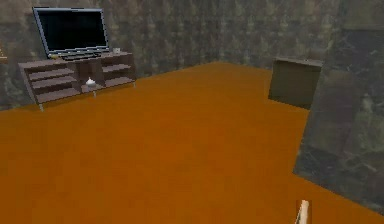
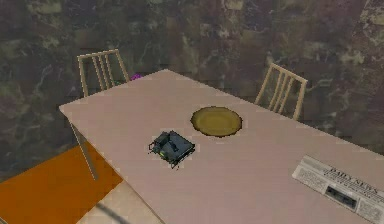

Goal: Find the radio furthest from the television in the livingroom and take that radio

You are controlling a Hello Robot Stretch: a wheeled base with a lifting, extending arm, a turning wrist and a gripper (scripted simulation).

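Pale table point(image 2: 130, 115); orange floor point(image 1: 170, 140), mottled walls point(image 1: 200, 35), television point(image 1: 70, 30)

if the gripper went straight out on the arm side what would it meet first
Likely the pale table, or if above it, the round brown plate; the small dark box lies just left. Height unclear.

The floor point(image 1: 180, 140) is plain orange, the walls point(image 1: 200, 35) mottled dark grey and brown. The television point(image 1: 70, 30) is black, its stand point(image 1: 75, 78) reddish-brown. The table point(image 2: 250, 165) is pale pink; on it are a dark grey-green small boxy thing point(image 2: 173, 146), an olive-tan round mat point(image 2: 217, 121) and a white newspaper point(image 2: 338, 180) with black print.
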